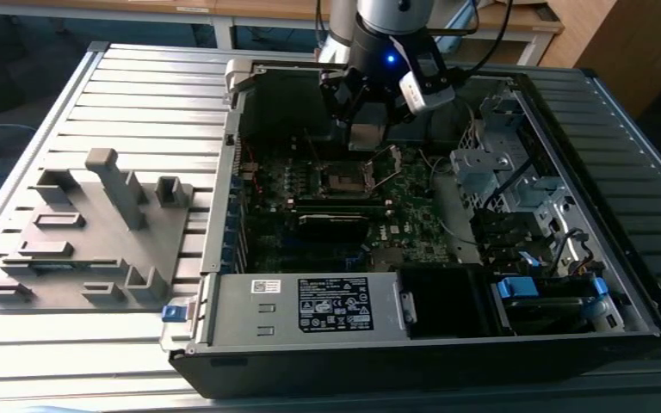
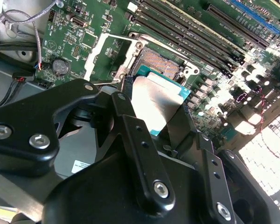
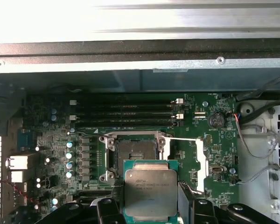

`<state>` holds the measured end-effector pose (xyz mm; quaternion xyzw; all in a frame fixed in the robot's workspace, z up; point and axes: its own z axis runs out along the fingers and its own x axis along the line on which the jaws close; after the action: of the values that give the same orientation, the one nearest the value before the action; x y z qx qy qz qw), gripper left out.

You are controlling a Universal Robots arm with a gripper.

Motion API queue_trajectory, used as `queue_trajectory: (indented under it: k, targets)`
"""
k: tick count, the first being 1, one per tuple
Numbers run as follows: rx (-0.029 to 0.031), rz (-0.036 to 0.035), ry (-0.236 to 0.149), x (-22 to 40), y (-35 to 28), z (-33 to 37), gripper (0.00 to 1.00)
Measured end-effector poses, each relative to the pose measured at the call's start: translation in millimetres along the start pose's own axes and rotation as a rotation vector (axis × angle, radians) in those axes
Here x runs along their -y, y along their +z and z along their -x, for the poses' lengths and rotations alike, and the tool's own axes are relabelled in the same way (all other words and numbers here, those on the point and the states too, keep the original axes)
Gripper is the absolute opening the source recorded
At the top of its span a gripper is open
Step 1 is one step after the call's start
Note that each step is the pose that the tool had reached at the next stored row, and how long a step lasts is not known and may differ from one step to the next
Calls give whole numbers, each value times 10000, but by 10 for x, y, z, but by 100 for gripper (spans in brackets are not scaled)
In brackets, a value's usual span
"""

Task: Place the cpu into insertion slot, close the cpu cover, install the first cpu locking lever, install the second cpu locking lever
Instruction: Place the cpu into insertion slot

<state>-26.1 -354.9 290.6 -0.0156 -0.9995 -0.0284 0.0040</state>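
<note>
Claw (image 3: 150,206) grips the cpu (image 3: 150,189) near the open insertion slot (image 3: 135,151), so I think placing it needs careful lining up.

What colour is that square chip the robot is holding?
The chip has a silver-grey top and green rim; clearest in the first wrist view.

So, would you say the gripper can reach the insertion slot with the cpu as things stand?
Probably yes: the gripper holds the cpu close by the insertion slot, and the cpu cover is swung open, leaving the socket bare.
</note>
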Motion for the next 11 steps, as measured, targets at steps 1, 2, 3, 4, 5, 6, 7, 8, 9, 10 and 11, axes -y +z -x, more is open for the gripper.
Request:
queue_trajectory:
  k: [1, 2, 3, 4, 5, 6, 7, 8, 9, 10, 11]
  targets:
    - [0, -5, 0, 1, 6, 0, 54]
    - [-1, -11, 0, 2, 13, 0, 54]
    - [0, -17, 0, 2, 23, 0, 54]
    - [0, -24, 1, 2, 34, 0, 54]
    - [-1, -28, 0, 3, 46, 0, 54]
    - [0, -30, 0, 4, 60, 0, 54]
    - [0, -32, 0, 5, 75, 1, 54]
    - [-1, -35, 0, 6, 87, 0, 54]
    - [-1, -36, 1, 6, 100, 0, 54]
    - [-1, -37, 0, 7, 111, 1, 54]
    - [0, -40, 1, 8, 121, 1, 54]
